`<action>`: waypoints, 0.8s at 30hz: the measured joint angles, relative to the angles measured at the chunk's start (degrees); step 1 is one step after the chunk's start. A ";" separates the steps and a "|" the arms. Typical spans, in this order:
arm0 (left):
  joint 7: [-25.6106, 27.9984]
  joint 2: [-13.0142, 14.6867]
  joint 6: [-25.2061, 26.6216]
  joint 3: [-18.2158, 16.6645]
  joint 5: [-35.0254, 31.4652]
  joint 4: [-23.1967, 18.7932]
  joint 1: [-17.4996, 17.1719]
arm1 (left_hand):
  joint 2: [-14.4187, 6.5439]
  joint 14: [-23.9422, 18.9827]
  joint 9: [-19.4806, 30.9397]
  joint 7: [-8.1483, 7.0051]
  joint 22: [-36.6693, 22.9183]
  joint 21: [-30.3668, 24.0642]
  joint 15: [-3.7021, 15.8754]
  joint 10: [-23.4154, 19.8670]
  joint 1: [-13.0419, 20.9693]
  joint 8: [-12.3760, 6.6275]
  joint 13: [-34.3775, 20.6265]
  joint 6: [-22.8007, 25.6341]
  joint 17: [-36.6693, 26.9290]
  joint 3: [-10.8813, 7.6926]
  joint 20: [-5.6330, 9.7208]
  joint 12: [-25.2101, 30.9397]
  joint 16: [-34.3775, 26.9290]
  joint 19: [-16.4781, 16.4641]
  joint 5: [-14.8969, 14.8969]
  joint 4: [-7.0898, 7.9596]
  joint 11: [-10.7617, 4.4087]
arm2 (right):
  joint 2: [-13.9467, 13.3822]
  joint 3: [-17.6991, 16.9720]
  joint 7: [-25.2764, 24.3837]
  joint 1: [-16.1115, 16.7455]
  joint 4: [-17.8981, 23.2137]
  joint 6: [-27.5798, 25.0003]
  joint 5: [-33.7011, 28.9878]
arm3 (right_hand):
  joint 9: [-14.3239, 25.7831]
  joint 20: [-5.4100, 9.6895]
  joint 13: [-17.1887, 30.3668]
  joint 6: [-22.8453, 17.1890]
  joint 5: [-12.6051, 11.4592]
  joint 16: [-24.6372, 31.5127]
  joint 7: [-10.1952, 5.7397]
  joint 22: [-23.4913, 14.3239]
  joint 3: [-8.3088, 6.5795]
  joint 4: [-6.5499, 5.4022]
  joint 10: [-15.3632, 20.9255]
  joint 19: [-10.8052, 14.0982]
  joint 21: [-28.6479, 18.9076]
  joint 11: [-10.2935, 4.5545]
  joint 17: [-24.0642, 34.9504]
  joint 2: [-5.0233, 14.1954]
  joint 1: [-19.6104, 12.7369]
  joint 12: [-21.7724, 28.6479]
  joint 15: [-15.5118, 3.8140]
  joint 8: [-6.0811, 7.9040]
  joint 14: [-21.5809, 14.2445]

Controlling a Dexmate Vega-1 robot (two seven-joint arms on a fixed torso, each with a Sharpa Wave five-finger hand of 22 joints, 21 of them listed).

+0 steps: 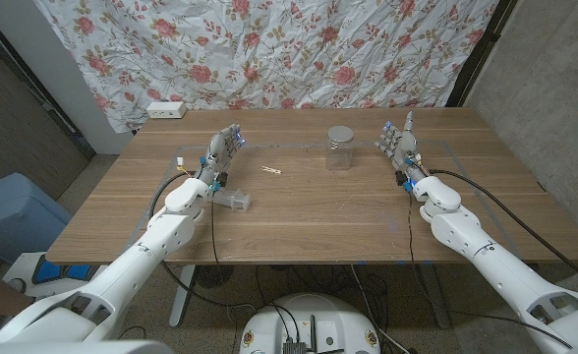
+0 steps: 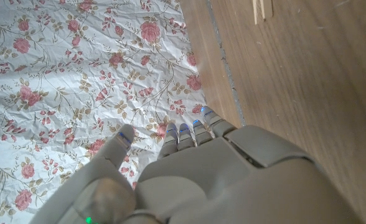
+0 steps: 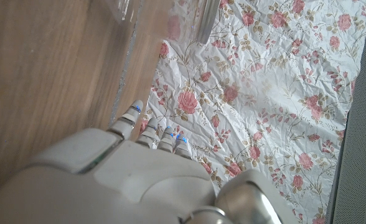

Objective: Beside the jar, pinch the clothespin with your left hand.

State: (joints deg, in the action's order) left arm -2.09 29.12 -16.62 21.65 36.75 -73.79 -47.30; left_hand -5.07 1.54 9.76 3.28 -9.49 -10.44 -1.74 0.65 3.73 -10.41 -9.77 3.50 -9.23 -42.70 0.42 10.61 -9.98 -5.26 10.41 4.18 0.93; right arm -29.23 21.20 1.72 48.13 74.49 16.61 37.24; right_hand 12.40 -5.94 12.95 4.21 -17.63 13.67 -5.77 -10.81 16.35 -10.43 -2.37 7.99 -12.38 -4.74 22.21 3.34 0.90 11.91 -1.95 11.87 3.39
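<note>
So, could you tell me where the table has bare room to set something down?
The wide near strip of the table, between the two forearms, is bare. So is the patch between the jar and the right hand. It is tighter between the left hand and the jar, where the clothespin lies.

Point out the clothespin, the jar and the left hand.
clothespin [image 1: 271,172]: head view, middle of the small wooden piece lying on the table.
jar [image 1: 340,150]: head view, its clear glass side below the lid.
left hand [image 1: 223,150]: head view, middle of the upright hand.
</note>
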 measured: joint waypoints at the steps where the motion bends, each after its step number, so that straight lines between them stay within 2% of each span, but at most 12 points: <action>1: 0.00 0.00 0.00 0.11 -0.36 0.03 0.09 | 0.00 0.00 0.00 0.00 0.00 0.00 0.00 0.00 0.00 0.00 0.00 0.00 0.00 0.00 0.00 0.00 0.00 0.00 0.00 0.00 0.00 | -0.01 0.00 0.00 0.00 0.00 0.00 0.00 | 0.00 0.00 0.00 0.00 0.00 0.00 0.00 0.00 0.00 0.00 0.00 0.00 0.00 0.00 0.00 0.00 0.00 0.00 0.00 0.00 0.00; 13: 2.23 0.97 0.39 0.84 -3.31 -1.90 0.22 | -0.45 0.00 -0.01 -0.21 0.01 0.00 0.00 -0.15 0.45 0.00 0.00 0.21 0.01 -0.23 0.00 0.26 0.00 0.00 0.00 -0.75 -0.14 | -0.01 0.00 0.00 0.00 0.00 0.00 0.00 | -0.01 0.01 0.00 0.00 0.00 0.00 0.01 0.00 0.00 0.00 0.00 -0.01 0.00 0.01 0.00 0.00 0.00 0.00 0.00 0.00 0.00; 19: 3.38 2.03 0.59 1.02 -4.97 -3.33 -0.09 | -0.58 -0.22 -0.01 -0.53 0.01 0.00 0.22 -0.53 0.58 0.00 0.00 0.52 0.01 -0.13 0.31 0.26 0.00 -0.30 0.00 -1.63 -0.53 | -0.01 0.00 -0.02 0.02 0.01 0.00 0.00 | -0.01 0.01 0.00 0.00 0.00 0.00 0.01 0.01 -0.01 0.00 0.00 -0.01 0.00 0.01 -0.01 0.00 0.00 0.00 0.00 -0.01 -0.01; 24: 3.94 2.89 0.60 1.21 -6.76 -3.83 0.00 | -0.97 -0.22 -0.01 -1.12 0.01 0.00 0.21 -0.53 1.58 -0.30 0.01 1.99 0.01 -0.40 0.31 0.26 0.00 -0.30 0.00 -3.13 -0.53 | -0.01 0.00 -0.02 0.02 0.03 0.00 0.00 | -0.01 0.01 -0.01 0.00 0.00 0.00 0.01 0.01 -0.01 0.00 0.00 -0.01 0.00 0.01 -0.01 0.00 0.00 0.00 0.00 -0.01 -0.01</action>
State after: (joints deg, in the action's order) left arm 1.85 32.02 -16.02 22.85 29.98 -77.61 -47.31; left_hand -6.04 1.33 9.75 2.16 -9.48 -10.44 -1.53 0.11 5.31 -10.71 -9.76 5.48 -9.22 -43.10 0.72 10.87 -9.98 -5.56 10.41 1.04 0.40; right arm -29.24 21.19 1.70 48.15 74.51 16.61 37.24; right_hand 12.39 -5.94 12.95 4.21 -17.63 13.67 -5.76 -10.80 16.34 -10.43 -2.36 7.98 -12.38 -4.73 22.20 3.34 0.89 11.91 -1.95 11.87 3.39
